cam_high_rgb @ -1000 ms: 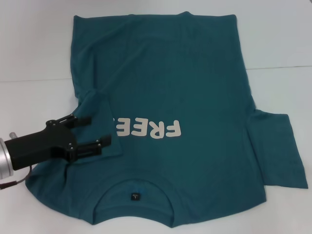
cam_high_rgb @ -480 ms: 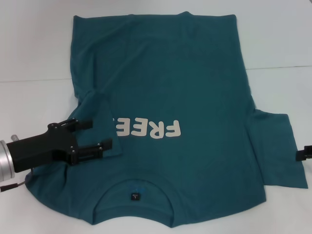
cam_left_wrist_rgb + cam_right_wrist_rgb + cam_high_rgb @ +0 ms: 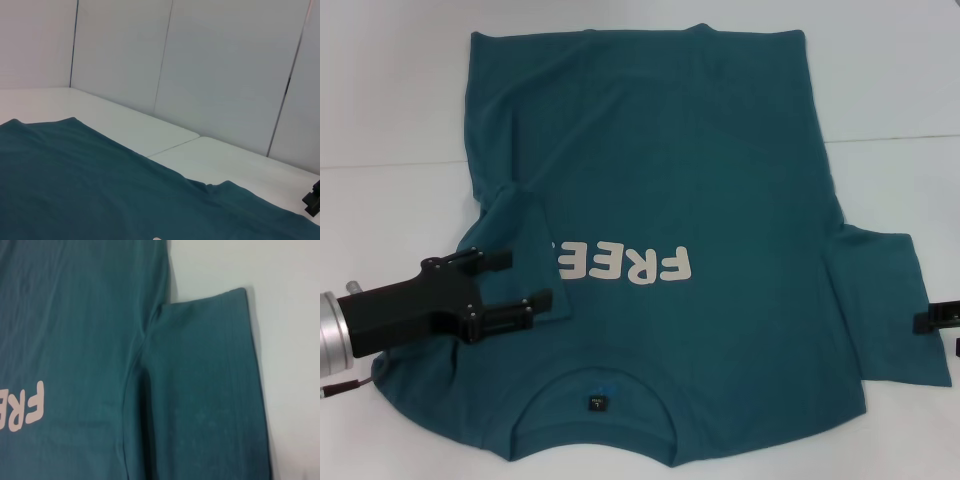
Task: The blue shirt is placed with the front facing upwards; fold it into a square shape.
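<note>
While spread front-up across the white table point(image 3: 380, 90), the blue shirt point(image 3: 720, 170) fills most of the head view, collar point(image 3: 595, 395) at the bottom centre of the frame and hem along the top edge, so long axis running bottom to top, neck end nearest the robot. White lettering point(image 3: 625, 263) at mid-frame, reading upside down from this side. Barely begun, by the look of things: one sleeve at centre left already turned in over the chest, covering the last character of the print; opposite sleeve point(image 3: 890, 305) at right still lying flat and stretched outward, shown unfolded in the right wrist view point(image 3: 200, 390) as well. Body not yet folded at all, so both side folds and the lengthwise folds toward a square seemingly left to do. Left gripper point(image 3: 510, 280) at lower left of the frame, over the turned-in sleeve, fingers apart and gripping nothing. Right gripper point(image 3: 935, 318) just poking in at the right edge beside the outstretched sleeve's cuff, too little of it visible to judge whether spread or closed. Probably next: taking up that right sleeve.
</note>
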Motion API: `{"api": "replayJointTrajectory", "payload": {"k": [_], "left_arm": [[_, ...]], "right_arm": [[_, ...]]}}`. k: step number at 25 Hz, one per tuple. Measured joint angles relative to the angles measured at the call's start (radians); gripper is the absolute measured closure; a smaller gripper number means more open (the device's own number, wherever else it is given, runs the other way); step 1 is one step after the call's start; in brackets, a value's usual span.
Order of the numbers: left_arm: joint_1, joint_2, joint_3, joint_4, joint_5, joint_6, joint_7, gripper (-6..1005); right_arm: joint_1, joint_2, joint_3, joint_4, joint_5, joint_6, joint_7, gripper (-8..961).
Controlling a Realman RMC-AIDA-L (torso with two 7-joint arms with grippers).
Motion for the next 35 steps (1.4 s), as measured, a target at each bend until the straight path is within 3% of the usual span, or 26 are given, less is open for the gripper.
{"api": "replayJointTrajectory", "payload": {"k": [29, 35], "left_arm": [[-0.037, -0.001, 0.007, -0.021, 0.022, -0.008, 0.0, 114], [-0.037, -0.001, 0.007, -0.023, 0.022, -0.008, 0.0, 114]], "right_arm": [[0.025, 0.002, -0.012, 0.104, 0.03, 0.073, -0.014, 104], [0.032, 0.0, -0.038, 0.122, 0.026, 0.089, -0.016, 219]]}}
